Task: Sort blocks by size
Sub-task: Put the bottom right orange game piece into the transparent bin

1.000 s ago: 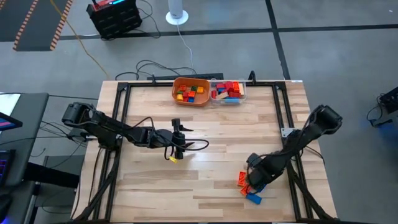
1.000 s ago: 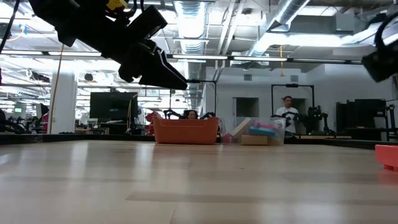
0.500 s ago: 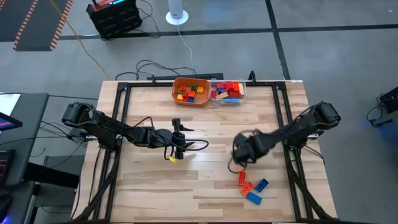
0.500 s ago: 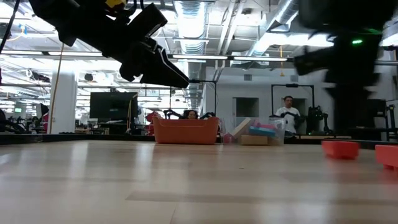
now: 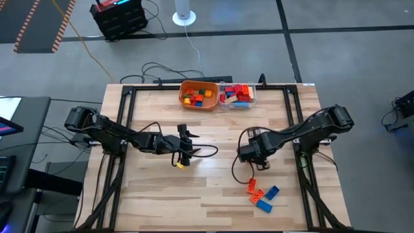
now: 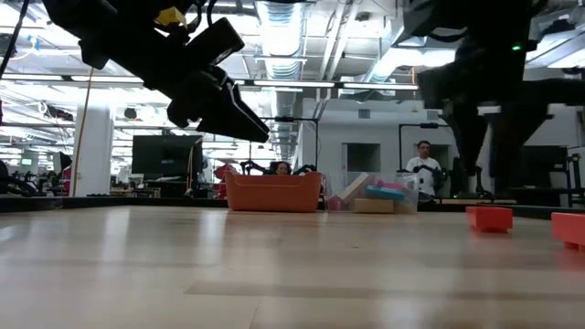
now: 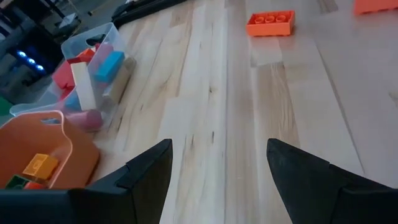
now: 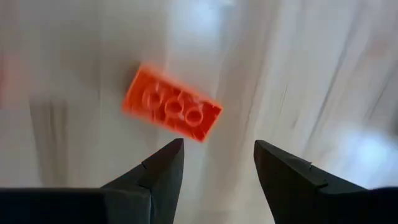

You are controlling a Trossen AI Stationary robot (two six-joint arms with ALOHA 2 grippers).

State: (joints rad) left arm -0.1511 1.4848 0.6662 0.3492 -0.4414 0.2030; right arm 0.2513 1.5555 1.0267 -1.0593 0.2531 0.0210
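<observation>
**Both arms over the worktop, pincers empty**

The left arm reaches in from the left edge, stretched low and nearly straight toward the middle, its wrist slanting downward. The left pincer [image 5: 185, 147] hangs clear of the surface with its 2 fingers [image 7: 149, 171] spread apart and nothing between them. The right arm bends in from the right edge, elbow high, wrist tipped downward. The right pincer [image 5: 249, 154] points at the surface, its 2 fingers [image 8: 163, 168] parted and empty.

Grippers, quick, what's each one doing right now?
Left gripper: open, holding nothing, over the table's middle.
Right gripper: open, empty, above an orange brick.
</observation>
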